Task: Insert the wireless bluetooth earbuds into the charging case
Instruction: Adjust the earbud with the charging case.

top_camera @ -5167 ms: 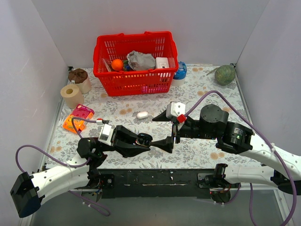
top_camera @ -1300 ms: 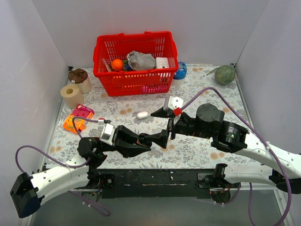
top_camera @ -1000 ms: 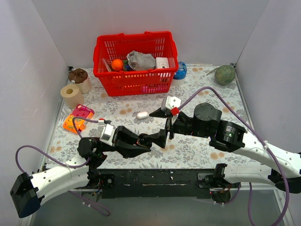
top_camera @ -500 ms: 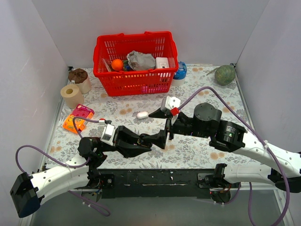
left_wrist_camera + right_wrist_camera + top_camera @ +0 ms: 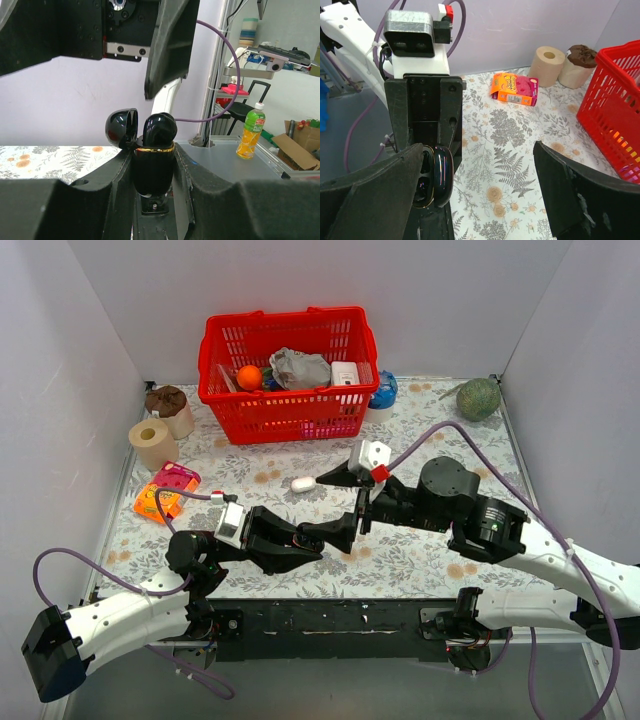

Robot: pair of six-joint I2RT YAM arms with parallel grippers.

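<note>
Left gripper (image 5: 305,538) clamps the open case (image 5: 152,165). Right gripper (image 5: 335,508), wide and empty, should press the protruding earbud (image 5: 159,127) squarely down.

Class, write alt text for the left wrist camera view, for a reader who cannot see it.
The left fingers clamp the glossy black charging case upright, its lid hinged open to the left, with a rounded black shape, likely an earbud, above its gold rim. One of the right arm's fingers hangs above it.

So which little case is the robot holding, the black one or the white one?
The black case, clamped in the left gripper with its lid open. The white case lies alone on the table.
</note>
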